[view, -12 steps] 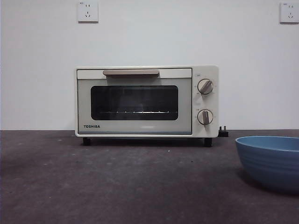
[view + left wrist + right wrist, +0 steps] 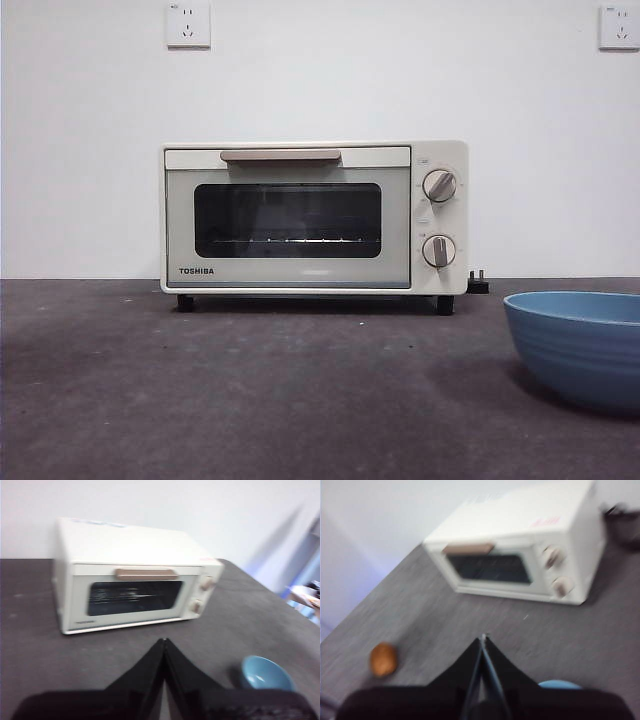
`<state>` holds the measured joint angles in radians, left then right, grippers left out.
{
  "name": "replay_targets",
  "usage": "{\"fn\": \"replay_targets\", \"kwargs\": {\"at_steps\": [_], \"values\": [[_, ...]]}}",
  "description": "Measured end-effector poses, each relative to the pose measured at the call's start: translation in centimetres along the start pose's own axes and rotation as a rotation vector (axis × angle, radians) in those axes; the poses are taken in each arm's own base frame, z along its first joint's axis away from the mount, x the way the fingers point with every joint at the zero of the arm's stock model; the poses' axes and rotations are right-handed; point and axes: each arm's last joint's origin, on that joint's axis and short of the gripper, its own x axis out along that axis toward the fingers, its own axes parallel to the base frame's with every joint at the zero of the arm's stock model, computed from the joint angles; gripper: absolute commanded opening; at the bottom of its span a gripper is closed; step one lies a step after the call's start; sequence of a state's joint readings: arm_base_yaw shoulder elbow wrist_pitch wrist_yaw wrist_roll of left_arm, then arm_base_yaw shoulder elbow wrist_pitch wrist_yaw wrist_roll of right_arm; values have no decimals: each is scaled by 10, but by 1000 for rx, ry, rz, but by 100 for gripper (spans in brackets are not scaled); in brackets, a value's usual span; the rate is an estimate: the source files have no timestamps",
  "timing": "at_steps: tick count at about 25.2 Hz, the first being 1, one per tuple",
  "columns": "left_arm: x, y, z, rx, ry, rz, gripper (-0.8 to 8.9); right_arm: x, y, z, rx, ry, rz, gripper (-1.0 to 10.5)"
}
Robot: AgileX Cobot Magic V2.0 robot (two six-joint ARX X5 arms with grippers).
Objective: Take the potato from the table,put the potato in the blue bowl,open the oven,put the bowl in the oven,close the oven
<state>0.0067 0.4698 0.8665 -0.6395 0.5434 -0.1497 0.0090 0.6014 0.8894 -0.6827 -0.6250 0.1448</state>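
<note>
1 small, seemingly smooth orange-brown potato (image 2: pixel 383 659)

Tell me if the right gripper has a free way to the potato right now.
Probably yes. In the right wrist view the potato lies alone on bare table, apart from the oven, with nothing between it and the right gripper, whose jaws are shut.

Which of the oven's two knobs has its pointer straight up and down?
The lower knob on the oven: its bar stands vertical, while the upper knob is tilted diagonally.
</note>
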Motion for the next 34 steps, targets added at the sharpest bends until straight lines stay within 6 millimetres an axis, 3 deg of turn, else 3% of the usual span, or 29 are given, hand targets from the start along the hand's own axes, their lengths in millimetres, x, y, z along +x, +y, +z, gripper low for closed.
{"fn": "replay_targets", "kwargs": {"at_steps": [7, 15, 21, 30, 34], "values": [[-4, -5, -5, -40, 90, -73, -6, 43, 2, 15, 0, 168, 104, -8], [-5, -9, -16, -76, 196, -132, -6, 94, 42, 27, -118, 313, 195, -8], [-7, -11, -25, -102, 291, -152, -6, 142, 85, 22, -201, 416, 322, -8], [-18, -13, -48, -184, 537, -133, -6, 258, 180, 0, -343, 577, 509, 2], [-37, -19, -32, -54, 513, 33, -6, 300, 213, -4, -376, 571, 554, 2]]}}
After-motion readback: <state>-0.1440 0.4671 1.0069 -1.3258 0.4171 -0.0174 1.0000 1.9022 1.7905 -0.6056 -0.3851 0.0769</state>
